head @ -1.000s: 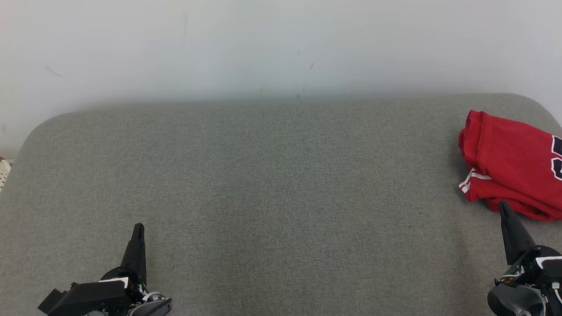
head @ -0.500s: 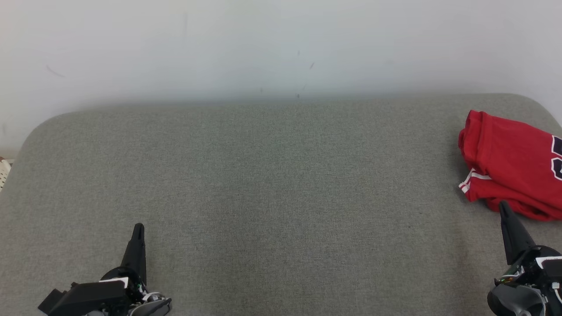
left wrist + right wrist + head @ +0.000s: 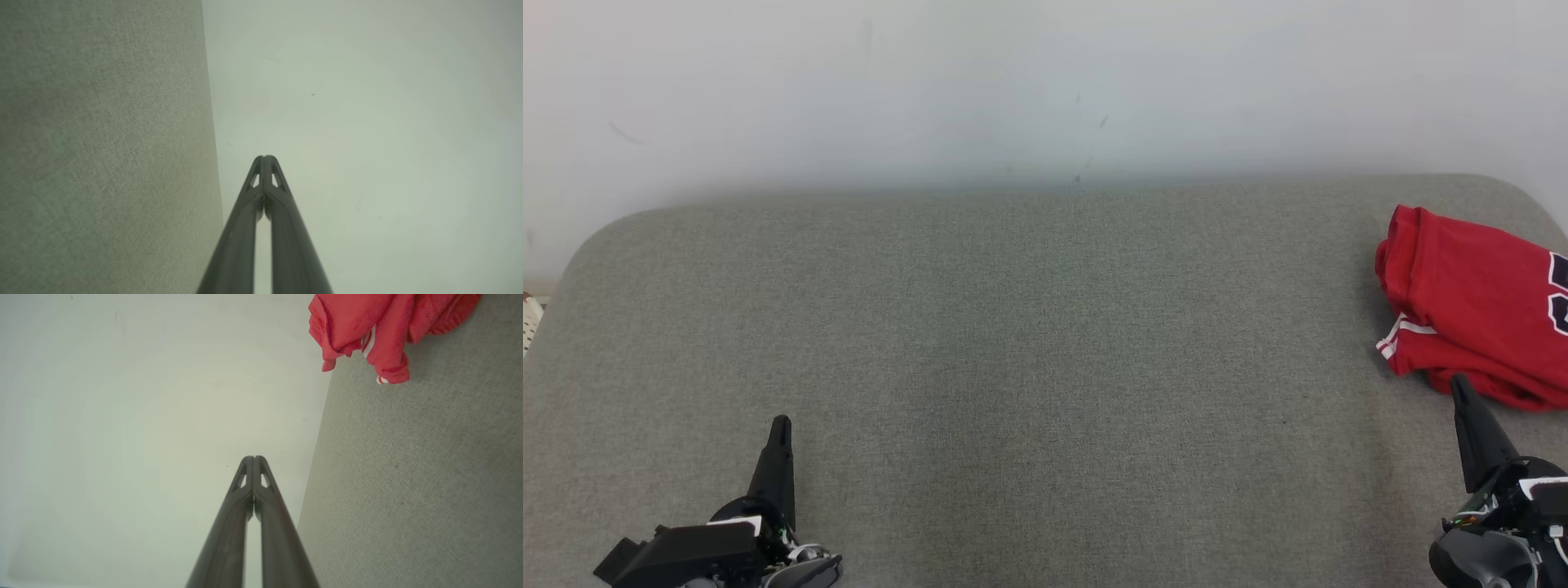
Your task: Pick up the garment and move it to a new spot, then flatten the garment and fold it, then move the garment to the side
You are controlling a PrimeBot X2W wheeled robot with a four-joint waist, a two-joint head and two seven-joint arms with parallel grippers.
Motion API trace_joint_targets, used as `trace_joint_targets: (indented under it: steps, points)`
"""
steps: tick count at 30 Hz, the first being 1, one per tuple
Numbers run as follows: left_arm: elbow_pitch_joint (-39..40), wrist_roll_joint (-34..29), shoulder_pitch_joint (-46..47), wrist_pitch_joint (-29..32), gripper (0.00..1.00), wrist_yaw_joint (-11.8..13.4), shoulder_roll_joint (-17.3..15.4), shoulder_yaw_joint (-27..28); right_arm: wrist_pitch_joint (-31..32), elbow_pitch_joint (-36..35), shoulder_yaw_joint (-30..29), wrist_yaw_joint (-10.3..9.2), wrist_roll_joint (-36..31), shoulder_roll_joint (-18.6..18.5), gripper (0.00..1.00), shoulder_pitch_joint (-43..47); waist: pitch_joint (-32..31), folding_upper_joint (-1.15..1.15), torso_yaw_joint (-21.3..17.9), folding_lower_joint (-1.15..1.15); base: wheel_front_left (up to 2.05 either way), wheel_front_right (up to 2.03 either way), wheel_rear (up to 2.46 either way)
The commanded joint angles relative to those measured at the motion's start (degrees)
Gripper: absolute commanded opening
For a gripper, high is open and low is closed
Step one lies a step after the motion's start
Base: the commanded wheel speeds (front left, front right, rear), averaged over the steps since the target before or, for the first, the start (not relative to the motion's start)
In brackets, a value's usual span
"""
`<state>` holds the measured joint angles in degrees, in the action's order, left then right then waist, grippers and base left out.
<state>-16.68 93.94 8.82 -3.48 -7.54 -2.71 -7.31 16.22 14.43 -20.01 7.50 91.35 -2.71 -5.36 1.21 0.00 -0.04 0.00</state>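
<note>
Nothing has changed over the last second: both arms idle, so the task looks either unstarted or finished. Left pincer (image 3: 779, 425) and right pincer (image 3: 1459, 384) are closed and empty. The garment (image 3: 1470, 306), red knit with white trim, lies bunched at the right edge of the coarse grey worktop (image 3: 1029, 351).

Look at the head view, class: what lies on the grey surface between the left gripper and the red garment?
Nothing: in the head view only bare grey surface stretches from the left gripper to the red garment at the far right.
</note>
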Motion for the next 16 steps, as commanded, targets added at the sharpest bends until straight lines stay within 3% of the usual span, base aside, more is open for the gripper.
trace_joint_targets:
  steps: [1, 16]
  points:
    - [-0.05, 0.31, 0.51, 0.31, 0.00, -0.07, -0.22, 0.23, 0.11, -0.03, -0.08, -0.02, 0.12, -0.33, 0.00, -0.66, 0.00, 0.00, 0.00, 0.00, 0.00, 0.00, 0.00]
    - [-0.05, 0.31, 0.50, 0.30, 0.00, -0.07, -0.22, 0.23, 0.11, -0.03, -0.07, -0.02, 0.13, -0.33, 0.00, -0.66, 0.00, 0.00, 0.00, 0.00, 0.00, 0.00, 0.00]
